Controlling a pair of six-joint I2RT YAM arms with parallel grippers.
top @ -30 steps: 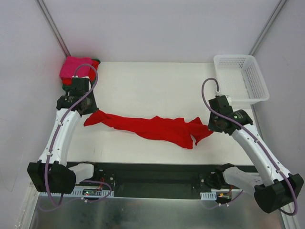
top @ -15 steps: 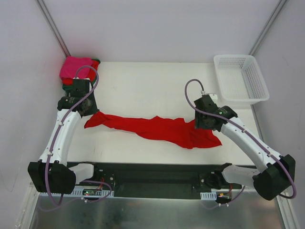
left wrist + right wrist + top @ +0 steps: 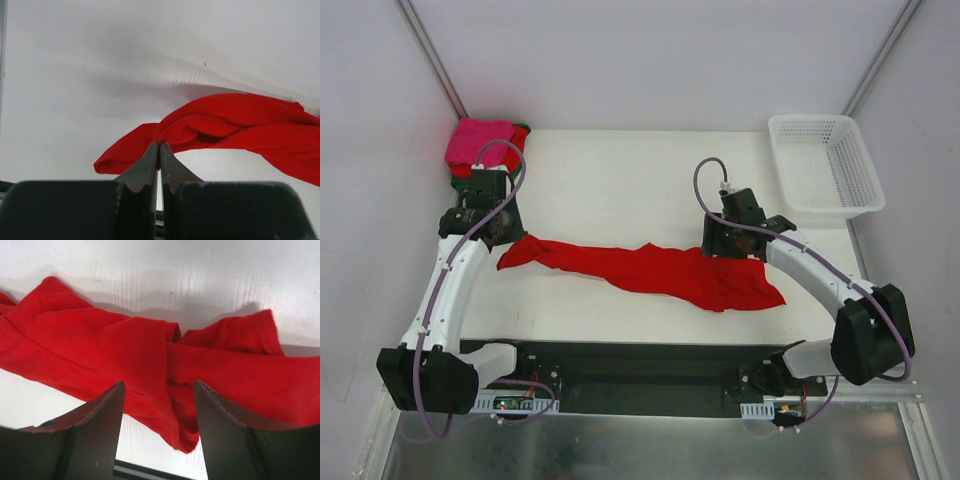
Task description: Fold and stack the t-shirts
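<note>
While the left pincer (image 3: 159,146) is pressed together right at the left tip of the bright red t-shirt (image 3: 660,270), can't tell if cloth is actually nipped between the tips. Right pincer (image 3: 159,385): jaws apart, one on each side of a bunched fold near the shirt's right end, not clamped on anything.

Counts:
- 1 bright red t-shirt, lying as a long twisted band across the middle of the counter (image 3: 620,180), left to right, wrinkled and not folded.
- 1 stack in the far-left corner: hot pink shirt (image 3: 478,138) on top, red layer (image 3: 462,170) under it, dark green layer (image 3: 521,129) peeking out at the edge.
- 1 white lattice basket (image 3: 825,165) at the far-right edge, well apart from the shirt.

Obstructions: the left arm's purple cable (image 3: 510,148) and wrist cover the stack's near side in the top view; the right wrist hides part of the shirt's right end.
</note>
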